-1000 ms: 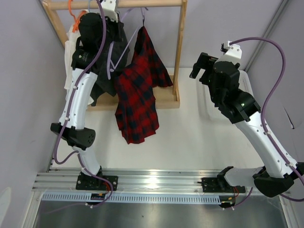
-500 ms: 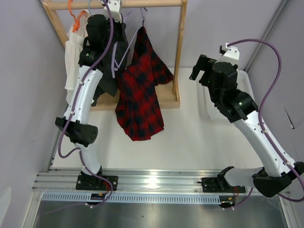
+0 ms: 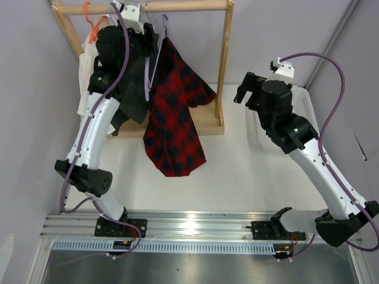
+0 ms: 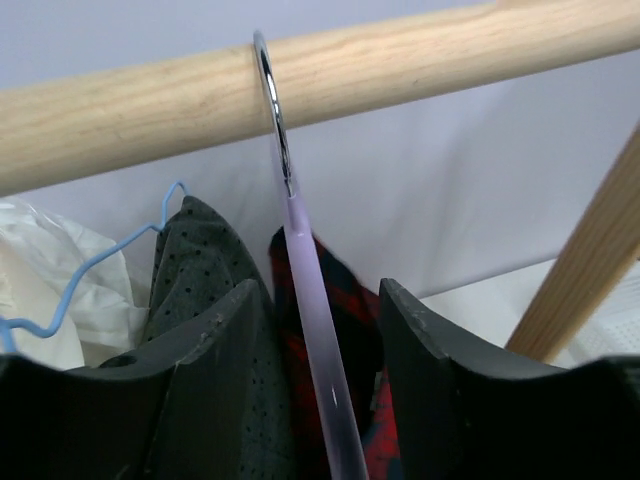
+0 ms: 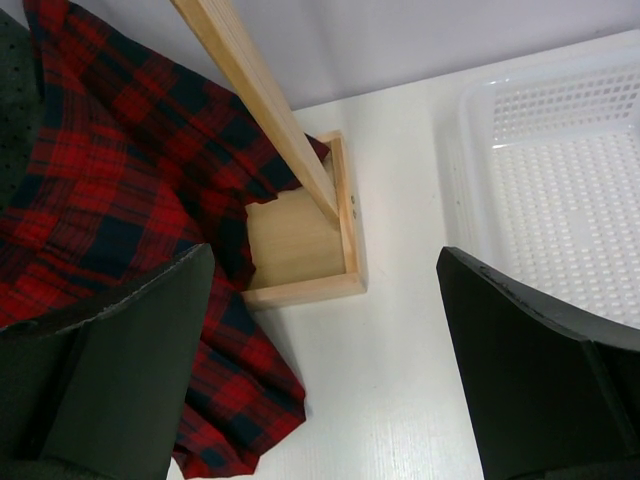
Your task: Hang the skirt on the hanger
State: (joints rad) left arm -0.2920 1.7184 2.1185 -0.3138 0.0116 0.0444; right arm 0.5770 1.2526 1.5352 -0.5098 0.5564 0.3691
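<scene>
The red-and-black checked skirt (image 3: pixel 174 112) hangs from the lilac hanger (image 3: pixel 147 80), its hem trailing onto the white table. In the left wrist view the hanger's metal hook (image 4: pixel 270 90) sits over the wooden rod (image 4: pixel 420 60). The lilac neck (image 4: pixel 312 340) runs down between my left gripper's (image 4: pixel 320 295) fingers with a gap on each side, so the jaws are open and touch nothing. The skirt (image 4: pixel 355 330) shows just behind the neck. My right gripper (image 3: pixel 246 89) hovers wide open and empty right of the rack, above the table beside the skirt's hem (image 5: pixel 100 180).
On the same rod hang a dark grey dotted garment (image 4: pixel 200 260) on a pale blue hanger (image 4: pixel 90 270), a white garment (image 3: pixel 87 65) and an orange hanger (image 3: pixel 89 12). The rack's wooden base (image 5: pixel 300 250) and upright post (image 3: pixel 225 59) stand by the skirt. A white basket (image 5: pixel 560 170) lies to the right.
My left gripper has opened and let go of the hanger's neck, leaving the hook on the rod. The skirt has swung slightly left. The right arm has barely moved.
</scene>
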